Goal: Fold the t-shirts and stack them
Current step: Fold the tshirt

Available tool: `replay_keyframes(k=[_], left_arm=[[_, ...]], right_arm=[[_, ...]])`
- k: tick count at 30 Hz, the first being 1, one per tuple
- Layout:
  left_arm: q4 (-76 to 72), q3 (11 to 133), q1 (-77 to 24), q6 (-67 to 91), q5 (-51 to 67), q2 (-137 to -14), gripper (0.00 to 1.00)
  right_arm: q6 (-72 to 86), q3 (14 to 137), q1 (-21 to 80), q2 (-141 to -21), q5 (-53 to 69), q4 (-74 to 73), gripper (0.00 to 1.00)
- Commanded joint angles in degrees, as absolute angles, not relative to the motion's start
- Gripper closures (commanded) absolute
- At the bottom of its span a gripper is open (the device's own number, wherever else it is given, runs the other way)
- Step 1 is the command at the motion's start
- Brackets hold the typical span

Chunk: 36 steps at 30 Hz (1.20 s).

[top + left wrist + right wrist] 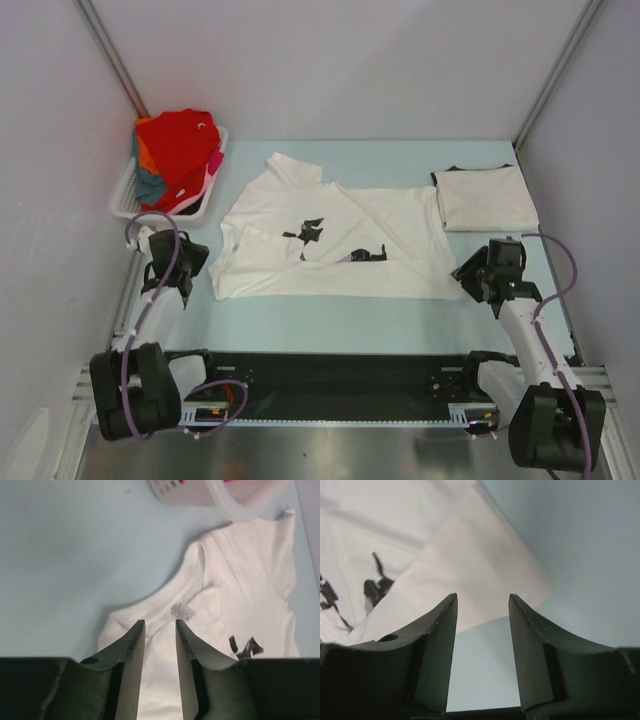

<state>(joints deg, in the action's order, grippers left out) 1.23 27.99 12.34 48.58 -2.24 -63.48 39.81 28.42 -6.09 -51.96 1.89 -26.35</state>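
A white t-shirt with black chest prints [340,235] lies partly folded across the middle of the table, one sleeve sticking out at the back. My left gripper [187,262] is open and empty at the shirt's left edge; in its wrist view the fingers [160,625] frame the collar end with its label [181,611]. My right gripper [472,272] is open and empty at the shirt's front right corner [470,570]. A folded off-white t-shirt [485,197] lies at the back right. Red [180,140], orange [141,155], blue-grey [148,185] and pink [213,163] tees are piled in the basket.
The white slatted basket [125,195] stands at the back left, and its rim shows in the left wrist view [220,500]. The light blue table surface [400,315] runs to a black rail [340,380] at the front. Walls enclose the sides and back.
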Motion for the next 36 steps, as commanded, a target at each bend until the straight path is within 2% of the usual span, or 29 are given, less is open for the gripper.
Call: replay_keyframes(k=[1, 2, 5, 6, 11, 12, 16, 21, 24, 25, 27, 32, 36], left_arm=[[4.39, 26.02, 9.06, 46.76, -2.73, -56.88, 0.62], [4.83, 25.75, 8.44, 46.67, -2.29, -54.26, 0.61], [5.71, 24.61, 5.89, 47.9, -0.62, -52.39, 0.61], [5.36, 24.17, 5.45, 48.94, 1.21, -52.64, 0.61], [3.26, 24.34, 1.41, 49.31, 3.25, -57.56, 0.61], [2.29, 24.61, 1.15, 48.78, 4.56, -59.74, 0.61], [2.89, 28.03, -3.49, 44.57, 3.36, -64.94, 0.62], [8.16, 32.69, -8.96, 40.88, -5.35, -66.36, 0.67], [9.75, 34.88, -12.56, 38.59, -10.19, -65.57, 0.82], [9.58, 35.41, -13.87, 37.54, -10.28, -65.57, 0.91], [9.49, 37.26, -14.94, 35.16, -10.37, -66.61, 1.0], [10.89, 44.97, -17.22, 31.3, -10.29, -76.08, 1.0], [14.75, 51.93, -19.51, 29.53, -15.28, -84.43, 1.0]], right_arm=[[37.18, 36.72, 1.82, -54.57, -7.1, -26.36, 0.5], [36.92, 37.7, 3.67, -55.19, -9.47, -25.58, 0.51], [35.07, 40.16, 9.13, -58.69, -6.62, -21.55, 0.59], [33.76, 41.12, 10.1, -60.19, -4.85, -20.05, 0.64], [33.31, 45.25, 18.71, -70.38, 1.93, -13.54, 0.73], [33.14, 46.22, 20.46, -73.97, 2.37, -13.27, 0.8], [32.96, 50.62, 26.36, -81.82, 2.11, -13.01, 1.0], [31.73, 52.56, 30.67, -85.69, 0.0, -14.24, 1.0], [30.68, 52.38, 31.46, -85.61, -2.81, -14.76, 1.0], [30.41, 52.38, 31.64, -85.43, -3.6, -15.2, 1.0], [29.36, 52.21, 31.99, -84.99, -4.22, -15.64, 1.0], [27.51, 51.77, 32.25, -84.99, -3.17, -16.26, 1.0], [26.37, 51.77, 33.57, -85.6, -2.55, -16.96, 1.0]])
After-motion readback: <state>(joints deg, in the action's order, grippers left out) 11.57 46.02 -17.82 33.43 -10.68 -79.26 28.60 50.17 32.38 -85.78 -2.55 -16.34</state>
